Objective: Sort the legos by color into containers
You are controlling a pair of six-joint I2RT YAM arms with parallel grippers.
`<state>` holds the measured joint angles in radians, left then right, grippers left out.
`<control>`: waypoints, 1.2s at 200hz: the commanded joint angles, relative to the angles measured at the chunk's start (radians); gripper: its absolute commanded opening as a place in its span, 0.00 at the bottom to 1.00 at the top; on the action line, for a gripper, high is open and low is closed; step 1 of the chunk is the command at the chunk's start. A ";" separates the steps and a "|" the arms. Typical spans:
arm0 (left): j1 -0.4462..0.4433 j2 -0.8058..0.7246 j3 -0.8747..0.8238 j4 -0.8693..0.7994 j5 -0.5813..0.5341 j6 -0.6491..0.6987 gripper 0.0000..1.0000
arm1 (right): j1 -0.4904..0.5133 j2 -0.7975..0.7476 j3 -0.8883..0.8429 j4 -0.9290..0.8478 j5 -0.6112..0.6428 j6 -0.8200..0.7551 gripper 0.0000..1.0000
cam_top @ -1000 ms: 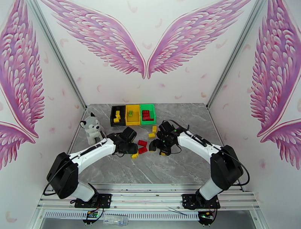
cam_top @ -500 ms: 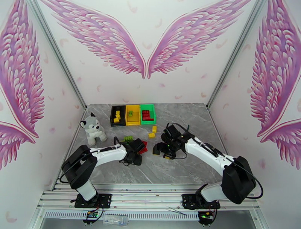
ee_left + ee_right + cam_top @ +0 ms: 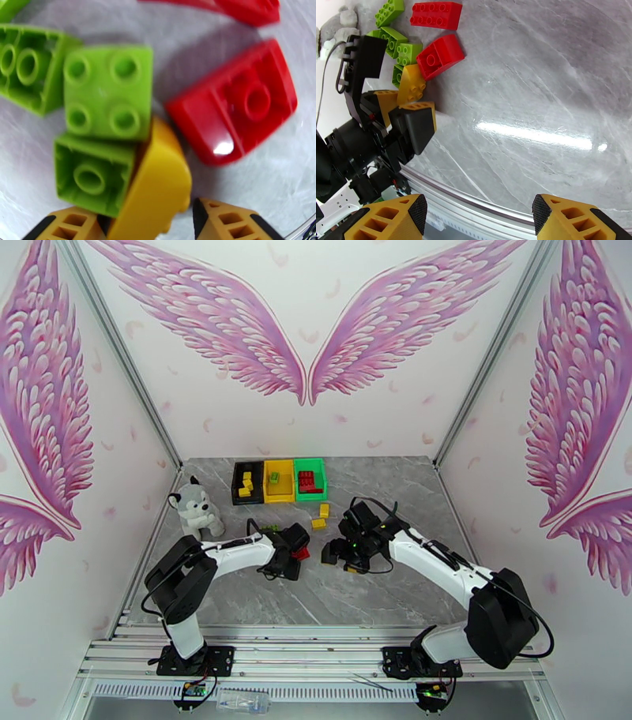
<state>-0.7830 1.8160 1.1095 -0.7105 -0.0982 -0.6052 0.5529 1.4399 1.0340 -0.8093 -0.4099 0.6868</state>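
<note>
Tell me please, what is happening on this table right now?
Two robot arms are sorting small studded plastic bricks into three joined square plastic bins. The left claw sits over a loose cluster, its fingers either side of a yellow curved-top brick; whether it grips is unclear. Light green bricks and a red brick lie beside it. The right claw hangs open and empty nearby. The bins already hold some bricks.

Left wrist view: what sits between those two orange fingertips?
A small yellow sloped plastic brick lies between the fingertips of the left tool, as the left wrist view shows.
</note>
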 commanded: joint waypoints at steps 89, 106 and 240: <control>-0.001 0.045 0.107 -0.059 -0.008 0.051 0.37 | 0.004 0.032 0.054 -0.026 0.018 -0.017 0.77; -0.004 0.036 0.095 -0.064 -0.007 0.051 0.34 | 0.004 0.038 0.054 -0.020 0.016 -0.017 0.77; 0.137 -0.229 0.074 -0.060 0.135 0.038 0.19 | 0.008 0.218 0.244 0.101 -0.159 -0.010 0.75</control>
<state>-0.7193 1.6508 1.1759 -0.7818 -0.0158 -0.5583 0.5529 1.5990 1.1995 -0.7879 -0.4732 0.6800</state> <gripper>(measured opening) 0.251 0.754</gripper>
